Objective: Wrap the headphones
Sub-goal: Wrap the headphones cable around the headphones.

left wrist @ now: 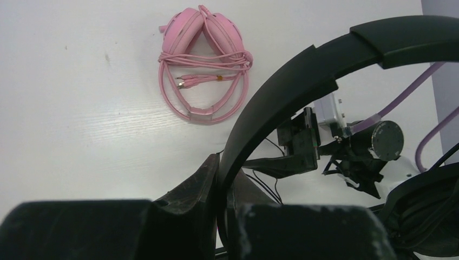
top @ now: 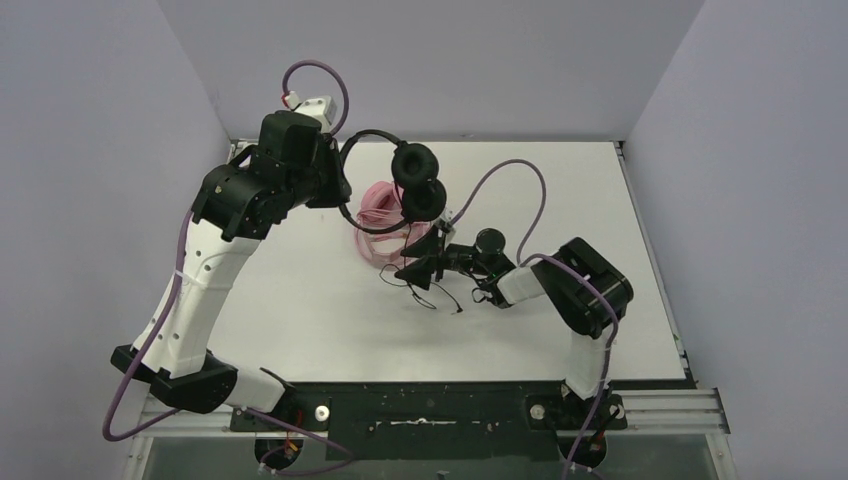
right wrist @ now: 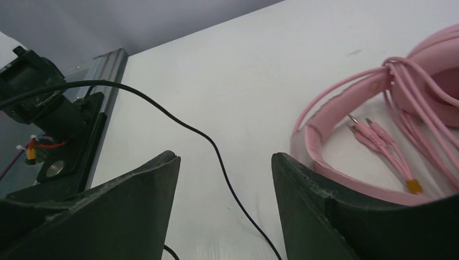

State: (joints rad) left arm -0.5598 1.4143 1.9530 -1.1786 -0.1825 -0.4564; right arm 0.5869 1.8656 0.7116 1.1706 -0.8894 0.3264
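The black headphones (top: 415, 165) hang above the table, and my left gripper (top: 340, 185) is shut on their headband (left wrist: 303, 76), which runs up between the closed jaws in the left wrist view. Their thin black cable (top: 430, 298) trails down onto the table. My right gripper (top: 405, 260) is open just above the table, and the cable (right wrist: 216, 157) lies between its fingers without touching them. The pink headphones (top: 380, 215) lie on the table with their cable coiled round them (left wrist: 203, 65), just beside the right gripper's outer finger (right wrist: 303, 184).
The white table (top: 300, 300) has walls at the back and on both sides. A metal rail (right wrist: 103, 81) runs along its edge behind the right gripper. Purple arm cables (top: 520, 190) arch over the table by the right arm.
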